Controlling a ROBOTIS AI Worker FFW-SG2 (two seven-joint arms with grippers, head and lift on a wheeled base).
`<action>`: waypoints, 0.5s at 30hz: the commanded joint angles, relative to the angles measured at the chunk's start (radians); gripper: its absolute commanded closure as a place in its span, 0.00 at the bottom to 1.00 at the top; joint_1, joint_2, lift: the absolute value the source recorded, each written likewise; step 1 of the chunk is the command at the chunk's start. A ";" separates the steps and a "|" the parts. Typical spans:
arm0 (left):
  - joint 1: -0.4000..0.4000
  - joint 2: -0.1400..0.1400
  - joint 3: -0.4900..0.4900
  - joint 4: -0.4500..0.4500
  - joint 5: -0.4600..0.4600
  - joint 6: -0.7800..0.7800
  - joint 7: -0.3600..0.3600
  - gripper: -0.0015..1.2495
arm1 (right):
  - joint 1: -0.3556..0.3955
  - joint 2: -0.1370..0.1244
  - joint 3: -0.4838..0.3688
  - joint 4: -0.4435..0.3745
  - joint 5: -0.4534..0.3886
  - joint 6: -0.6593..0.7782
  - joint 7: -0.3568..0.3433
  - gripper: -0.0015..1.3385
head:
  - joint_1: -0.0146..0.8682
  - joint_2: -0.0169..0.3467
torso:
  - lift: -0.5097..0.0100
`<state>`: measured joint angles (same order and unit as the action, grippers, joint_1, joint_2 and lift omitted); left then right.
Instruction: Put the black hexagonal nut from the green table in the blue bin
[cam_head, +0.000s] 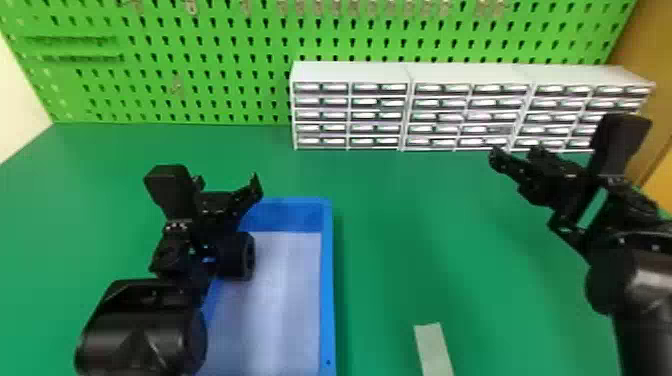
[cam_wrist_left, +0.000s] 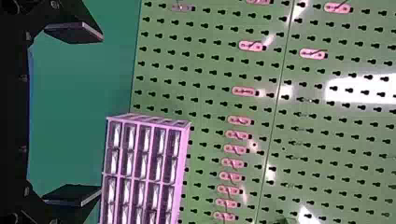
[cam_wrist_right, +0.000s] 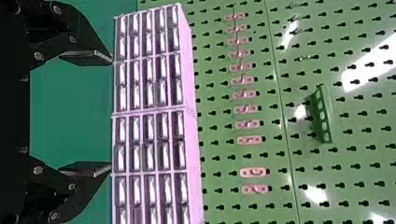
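Observation:
My left gripper (cam_head: 227, 187) is above the far left part of the blue bin (cam_head: 327, 275), its arm covering the bin's left side. In the left wrist view, my left gripper (cam_wrist_left: 101, 114) stands open, nothing between its two fingers. The bin has a pale bottom, and no object is seen on the part in view. On the right, my right gripper (cam_head: 516, 151) is over the green table (cam_head: 390, 210), in front of the drawer cabinets. The right wrist view has my right gripper (cam_wrist_right: 112, 113) with its fingers apart and nothing held.
White drawer cabinets (cam_head: 350, 72) line the table's back right, below a green pegboard (cam_head: 215, 60) with hooks. A pale flat strip (cam_head: 434, 347) lies near the front, right of the bin. A wooden-coloured surface (cam_head: 645, 55) stands at the far right.

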<state>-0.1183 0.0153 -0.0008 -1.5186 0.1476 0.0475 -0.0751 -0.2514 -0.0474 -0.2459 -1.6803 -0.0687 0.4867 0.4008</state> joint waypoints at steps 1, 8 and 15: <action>0.000 0.000 0.001 0.000 0.000 0.000 0.000 0.11 | 0.017 0.000 -0.007 -0.001 0.030 -0.025 -0.002 0.35 | 0.79 0.19 | 0.79; 0.002 0.000 0.001 0.000 0.001 0.000 0.001 0.11 | 0.044 0.004 -0.023 -0.003 0.053 -0.074 -0.023 0.36 | 0.79 0.19 | 0.79; 0.002 0.000 -0.001 0.000 0.001 0.000 0.001 0.11 | 0.084 0.015 -0.035 -0.003 0.064 -0.146 -0.077 0.37 | 0.79 0.19 | 0.79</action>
<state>-0.1165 0.0154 -0.0014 -1.5186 0.1490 0.0475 -0.0736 -0.1876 -0.0383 -0.2738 -1.6826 -0.0144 0.3712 0.3332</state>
